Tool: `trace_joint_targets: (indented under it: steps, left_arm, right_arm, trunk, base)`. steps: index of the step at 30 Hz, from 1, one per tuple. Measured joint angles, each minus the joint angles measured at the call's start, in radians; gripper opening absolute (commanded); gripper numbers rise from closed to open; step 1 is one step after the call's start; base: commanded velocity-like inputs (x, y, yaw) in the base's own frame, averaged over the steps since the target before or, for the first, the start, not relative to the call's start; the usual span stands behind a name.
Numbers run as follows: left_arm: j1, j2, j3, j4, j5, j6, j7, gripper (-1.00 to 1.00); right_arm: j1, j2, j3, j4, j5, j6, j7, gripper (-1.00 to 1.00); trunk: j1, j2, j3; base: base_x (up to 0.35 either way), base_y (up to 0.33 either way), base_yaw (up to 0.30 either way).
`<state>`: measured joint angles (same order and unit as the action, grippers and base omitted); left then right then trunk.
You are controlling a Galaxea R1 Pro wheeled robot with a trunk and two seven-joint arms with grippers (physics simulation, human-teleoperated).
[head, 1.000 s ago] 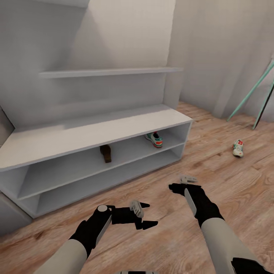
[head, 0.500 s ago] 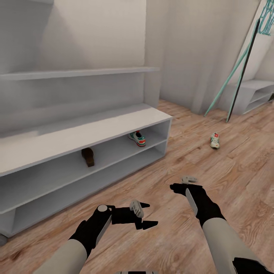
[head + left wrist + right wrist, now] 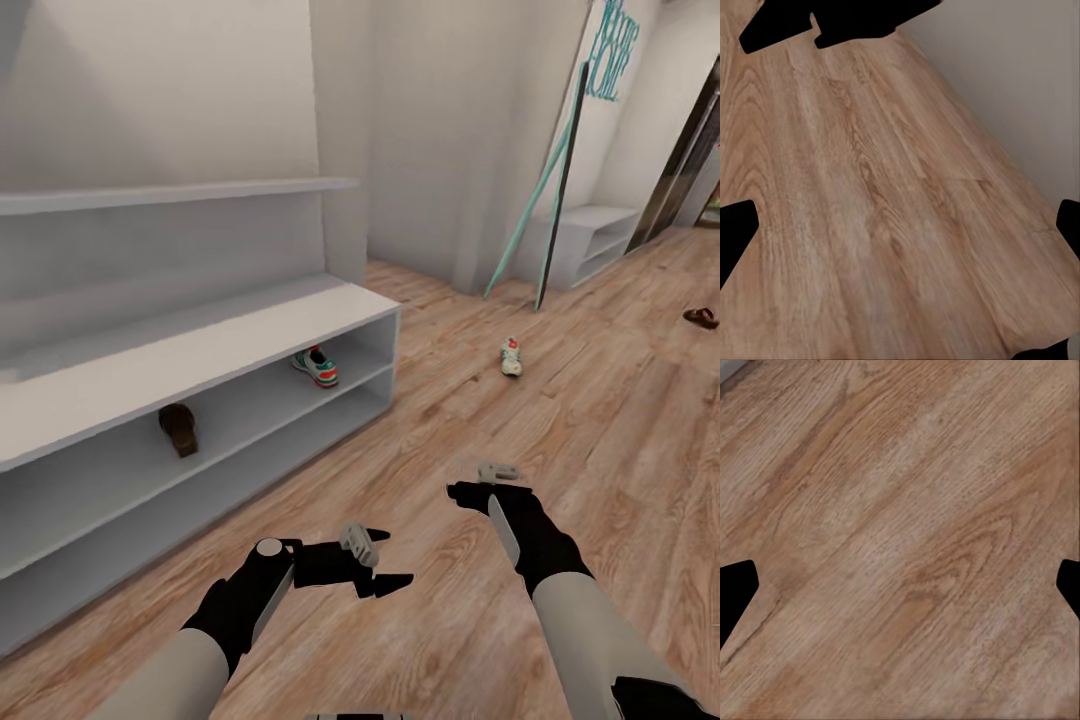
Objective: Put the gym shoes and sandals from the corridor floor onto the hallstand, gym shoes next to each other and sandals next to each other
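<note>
Two pieces of footwear already sit on the upper shelf of the hallstand (image 3: 250,335): a gym shoe (image 3: 316,367) toward its right end and a brown sandal (image 3: 179,430) further left, well apart from it. That gap seems deliberate, leaving room for each one's partner beside it. The other gym shoe (image 3: 511,356) lies on the corridor floor (image 3: 600,420), to the right of the rack and farther off, and the second sandal (image 3: 701,318) rests at the far right, near a doorway. A teal-and-black leaning frame (image 3: 545,195) stands against the wall beyond the loose sneaker.

The left gripper (image 3: 385,560) hangs low over bare planks with its fingers spread and nothing between them. The right gripper (image 3: 475,482) is likewise empty and seems parted; its wrist view shows dark fingertips at both edges with wood between. Both arms are tucked close, a carrying posture suited to driving. By my reading, half the task is done and the nearer sneaker is the sensible next target.
</note>
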<state>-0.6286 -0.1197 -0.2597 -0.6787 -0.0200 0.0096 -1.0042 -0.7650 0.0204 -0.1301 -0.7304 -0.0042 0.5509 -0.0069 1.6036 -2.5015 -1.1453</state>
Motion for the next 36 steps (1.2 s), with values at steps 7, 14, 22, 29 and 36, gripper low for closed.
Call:
trace_joint_targets:
  steps: [7, 14, 22, 29, 36]
  left_arm:
    - [0.000, 0.000, 0.000, 0.000, 0.002, 0.000, 0.003, 1.00]
    - [0.000, 0.000, 0.000, 0.000, 0.002, 0.000, 0.004, 1.00]
    - [0.000, 0.000, 0.000, 0.000, 0.002, 0.000, 0.004, 1.00]
    - [0.000, 0.000, 0.000, 0.000, 0.002, 0.000, 0.004, 1.00]
    - [0.000, 0.000, 0.001, 0.000, 0.003, 0.000, 0.005, 1.00]
  right_arm:
    - [0.000, 0.000, 0.000, 0.000, 0.000, 0.000, 0.000, 1.00]
    - [0.000, 0.000, 0.000, 0.000, 0.000, 0.000, 0.000, 1.00]
    - [0.000, 0.000, 0.000, 0.000, 0.000, 0.000, 0.000, 1.00]
    - [0.000, 0.000, 0.000, 0.000, 0.000, 0.000, 0.000, 1.00]
    - [0.000, 0.000, 0.000, 0.000, 0.000, 0.000, 0.000, 1.00]
  trunk:
    - [0.000, 0.000, 0.003]
    - [0.000, 0.000, 0.006]
    - [0.000, 0.000, 0.009]
    - [0.000, 0.000, 0.012]
    - [0.000, 0.000, 0.014]
  base:
    - [0.214, -0.186, -0.300]
    - [0.254, -0.233, -0.300]
    - [0.257, -0.243, -0.300]
    - [0.264, -0.249, -0.300]
    - [0.300, -0.211, -0.300]
